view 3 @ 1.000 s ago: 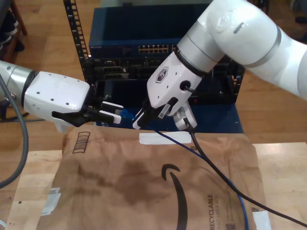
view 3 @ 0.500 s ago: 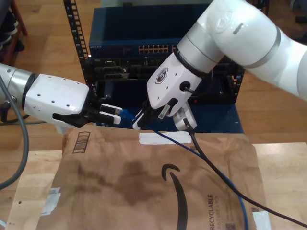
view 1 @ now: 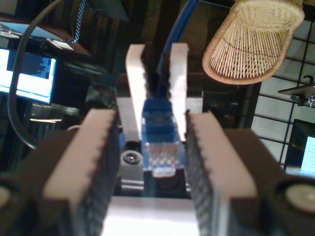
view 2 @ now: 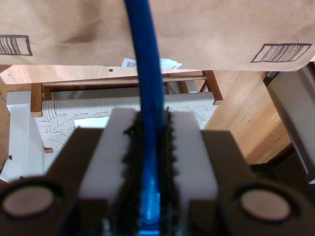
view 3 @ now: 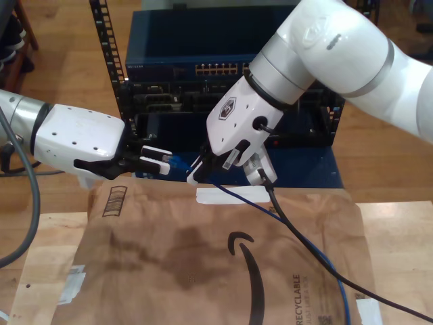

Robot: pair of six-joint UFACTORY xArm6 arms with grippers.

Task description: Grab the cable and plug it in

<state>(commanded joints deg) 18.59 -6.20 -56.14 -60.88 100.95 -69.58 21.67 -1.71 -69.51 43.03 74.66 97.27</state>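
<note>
Cable [view 3: 340, 292] sits pinched in my second gripper [view 2: 147, 120] just behind its plug [view 1: 162, 147]. My first gripper [view 3: 162, 161] has its pads parted either side of that plug. Both hang over the paper bag's [view 3: 169, 257] far edge, with the rack [view 3: 203, 40] near behind.

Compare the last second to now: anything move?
Barely. The cable's plug now shows a little clearer between the two grippers, and my second gripper, shut on the cable, sits marginally closer to my first gripper. My first gripper has closed a little, with no release; the paper mailer and rack unchanged.
</note>
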